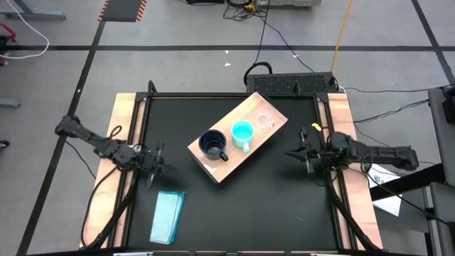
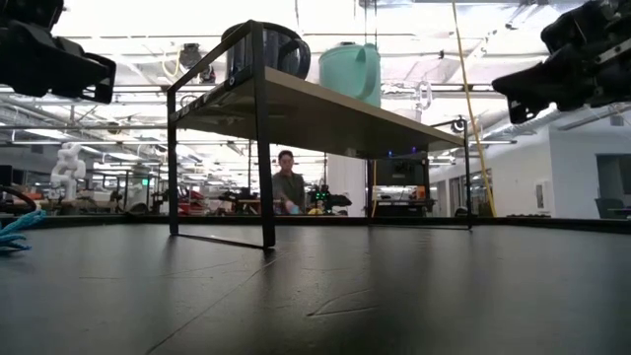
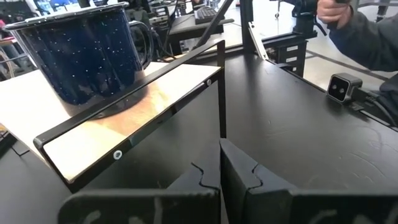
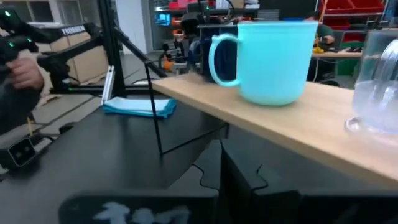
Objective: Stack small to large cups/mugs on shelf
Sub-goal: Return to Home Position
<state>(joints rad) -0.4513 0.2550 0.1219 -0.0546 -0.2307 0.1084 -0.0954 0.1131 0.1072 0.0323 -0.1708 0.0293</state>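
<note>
The wooden shelf (image 1: pixel 238 139) stands on thin black legs on the black table, set at a slant. On its top stand in a row the dark navy mug (image 1: pixel 212 144), the turquoise mug (image 1: pixel 243 132) and the small clear cup (image 1: pixel 265 120). My left gripper (image 1: pixel 155 165) hovers shut and empty to the left of the shelf, facing the navy mug (image 3: pixel 84 53). My right gripper (image 1: pixel 304 151) hovers shut and empty to the right of the shelf, facing the turquoise mug (image 4: pixel 273 59) and the clear cup (image 4: pixel 376 81).
A folded pale-teal cloth (image 1: pixel 168 217) lies on the table near the front left, and shows in the right wrist view (image 4: pixel 140 107). A small camera (image 3: pixel 343 87) sits at the table's edge. A person (image 2: pixel 289 185) stands far off in the room behind.
</note>
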